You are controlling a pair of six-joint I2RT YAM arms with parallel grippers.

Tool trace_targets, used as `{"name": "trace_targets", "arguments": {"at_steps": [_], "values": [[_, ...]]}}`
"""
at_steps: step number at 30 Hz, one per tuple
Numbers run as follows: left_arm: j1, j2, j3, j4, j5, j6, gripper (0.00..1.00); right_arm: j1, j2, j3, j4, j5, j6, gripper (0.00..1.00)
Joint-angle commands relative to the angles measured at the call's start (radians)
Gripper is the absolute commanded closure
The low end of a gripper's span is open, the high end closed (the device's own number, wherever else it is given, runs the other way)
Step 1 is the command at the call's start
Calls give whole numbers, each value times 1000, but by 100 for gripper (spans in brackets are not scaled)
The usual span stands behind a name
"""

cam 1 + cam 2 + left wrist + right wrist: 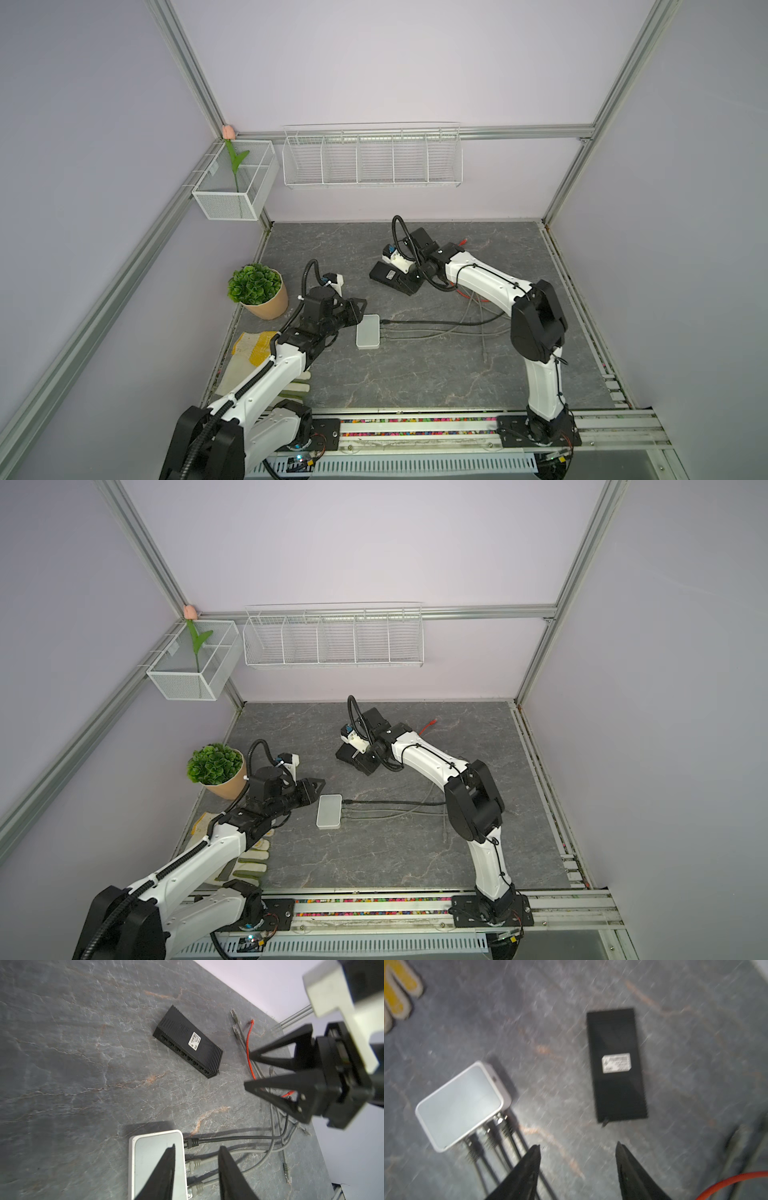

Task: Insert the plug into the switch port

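Quick rundown for you. Your left gripper (197,1147) is hanging w/ its fingers apart and nothing btwn them. In both top views it's right at the 9 o'clock edge of the white switch (368,331); can't tell if it's touching the case.

That white switch is sitting roughly mid tabletop (415,374). It's carrying three connectors on its 3 o'clock side: a black plug (191,1142) and two grey plugs (194,1164), all seated, w/ cables (436,326) trailing off toward 3 o'clock.

Your right gripper (578,1144) is standing wide apart too, empty. It's hovering above the tabletop just short of the black switch (188,1042), not touching it. Right wrist pic is coming out smeared, fyi.

The black switch is lying flat at abt 1 o'clock from the white one, label up, its port row (179,1052) showing along one long side. Two loose grey plugs (234,1016) and a red plug (252,1021) are lying on the tabletop past one short end of it, not touching it. In a top view the red one's showing at abt 2 o'clock from it.

Potted plant (257,291) is sitting at 10 o'clock from the white switch, glove (251,349) at 8.
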Motion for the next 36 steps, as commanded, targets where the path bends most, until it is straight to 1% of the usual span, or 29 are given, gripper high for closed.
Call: {"name": "trace_targets", "arguments": {"at_steps": [1,3,6,10,13,16,18,20,24,28,32,36], "values": [[20,-37,-9,-12,-62,10,63,-6,122,120,-171,57,-6,39],[52,-10,6,24,-54,11,62,-7,130,116,-166,59,6,40],[90,141,122,47,-14,42,63,-6,84,13,-75,74,30,39],[92,387,359,34,27,102,63,-17,40,-73,-19,127,65,37],[93,570,564,-13,97,135,63,-30,24,-123,15,106,88,37],[90,760,771,-111,149,180,63,-38,24,-153,55,80,103,36],[82,867,881,-173,150,210,63,-44,31,-156,68,70,109,36],[68,949,966,-198,143,231,63,-45,36,-159,85,68,117,36],[43,1084,1127,-253,151,247,63,-51,54,-156,107,29,133,36],[23,1228,1297,-331,165,264,63,-58,62,-156,128,13,147,36],[10,1302,1392,-370,157,264,62,-72,71,-153,153,22,167,36],[7,1351,1440,-411,158,258,62,-98,91,-137,168,37,209,36]]}}
